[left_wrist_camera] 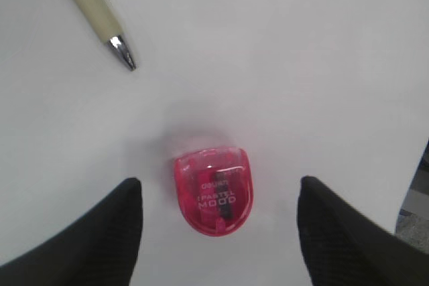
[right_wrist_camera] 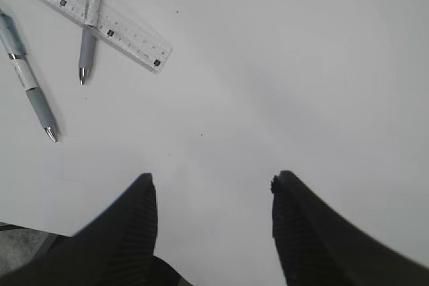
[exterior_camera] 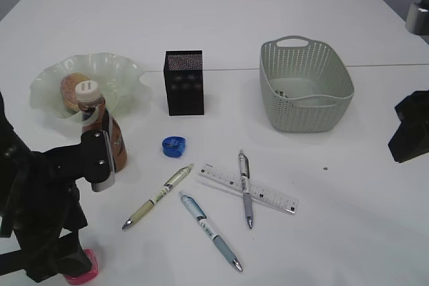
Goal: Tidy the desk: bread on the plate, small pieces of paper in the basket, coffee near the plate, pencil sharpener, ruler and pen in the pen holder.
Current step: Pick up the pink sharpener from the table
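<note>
Lying flat on the white table [exterior_camera: 221, 18] at its near left corner, the translucent pink pencil sharpener [left_wrist_camera: 213, 191] sits between the spread, untouching fingers of the left gripper [left_wrist_camera: 220, 216]. A cream pen [left_wrist_camera: 94, 13] points in just beyond. The right gripper [right_wrist_camera: 213, 212] gapes empty over bare tabletop at right.

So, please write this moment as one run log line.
left tool: open, above pink sharpener | right tool: open, empty | bread: on plate
</note>
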`<state>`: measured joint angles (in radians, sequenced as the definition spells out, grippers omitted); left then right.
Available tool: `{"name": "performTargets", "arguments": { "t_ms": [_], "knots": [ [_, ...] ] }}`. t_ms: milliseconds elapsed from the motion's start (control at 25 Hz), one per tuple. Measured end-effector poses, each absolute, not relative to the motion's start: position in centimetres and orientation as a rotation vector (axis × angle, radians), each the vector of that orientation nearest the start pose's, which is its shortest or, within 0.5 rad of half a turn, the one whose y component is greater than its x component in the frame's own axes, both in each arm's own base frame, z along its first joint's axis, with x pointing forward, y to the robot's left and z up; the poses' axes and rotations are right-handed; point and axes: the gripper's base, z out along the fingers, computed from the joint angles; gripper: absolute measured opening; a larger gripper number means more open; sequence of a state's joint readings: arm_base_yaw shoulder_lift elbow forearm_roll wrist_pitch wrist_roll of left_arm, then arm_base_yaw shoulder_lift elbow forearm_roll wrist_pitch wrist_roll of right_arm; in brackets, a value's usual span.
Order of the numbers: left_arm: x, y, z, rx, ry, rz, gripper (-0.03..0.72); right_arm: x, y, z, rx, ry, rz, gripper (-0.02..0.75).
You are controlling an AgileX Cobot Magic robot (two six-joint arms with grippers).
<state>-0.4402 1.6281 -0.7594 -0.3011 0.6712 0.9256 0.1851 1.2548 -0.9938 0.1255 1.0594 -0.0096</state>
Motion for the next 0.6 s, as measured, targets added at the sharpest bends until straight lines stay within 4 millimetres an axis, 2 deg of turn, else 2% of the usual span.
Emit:
{"name": "performTargets", "arguments": {
  "t_ms": [440,600],
  "knots": [
    [23.2,-12.7,13.3,1.613,2.559,-0.256,0.529,22.4,5.2,29.6,-0.214,2.799,0.208,0.407],
    [23.4,-12.7,13.2,1.608,2.544,-0.236,0.529,22.4,5.2,29.6,-0.214,2.799,0.208,0.407]
  ]
}}
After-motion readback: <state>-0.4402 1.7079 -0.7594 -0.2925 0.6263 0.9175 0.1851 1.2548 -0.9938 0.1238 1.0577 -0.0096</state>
